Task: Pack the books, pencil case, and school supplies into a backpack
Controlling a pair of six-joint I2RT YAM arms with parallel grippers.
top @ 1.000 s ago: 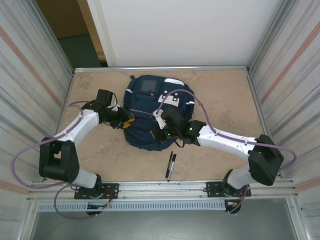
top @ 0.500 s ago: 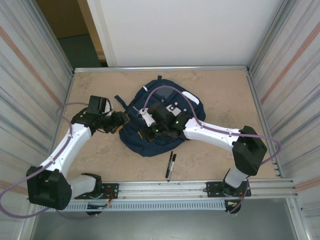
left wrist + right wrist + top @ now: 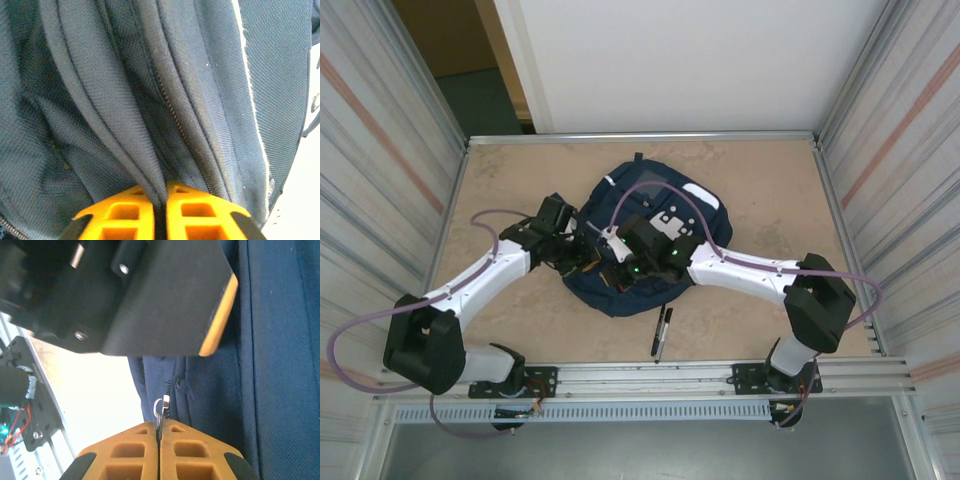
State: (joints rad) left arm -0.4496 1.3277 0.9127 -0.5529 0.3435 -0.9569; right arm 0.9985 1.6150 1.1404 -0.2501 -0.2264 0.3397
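From above, hard to make out either set of fingertips, crowded under black wrists over the navy backpack (image 3: 632, 180) lying mid-table. Up close, left gripper (image 3: 160, 192) clamped shut on a ridge of its woven fabric; right gripper (image 3: 159, 429) pinched on a small metal zipper pull (image 3: 160, 409). Nearer, two black pens (image 3: 661, 332) lying apart from it.

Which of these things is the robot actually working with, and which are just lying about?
In the job: backpack, its zip pull, left hand pinching backpack fabric, right hand gripping the pull.
Just there: two pens, table, purple cables, metal rail.
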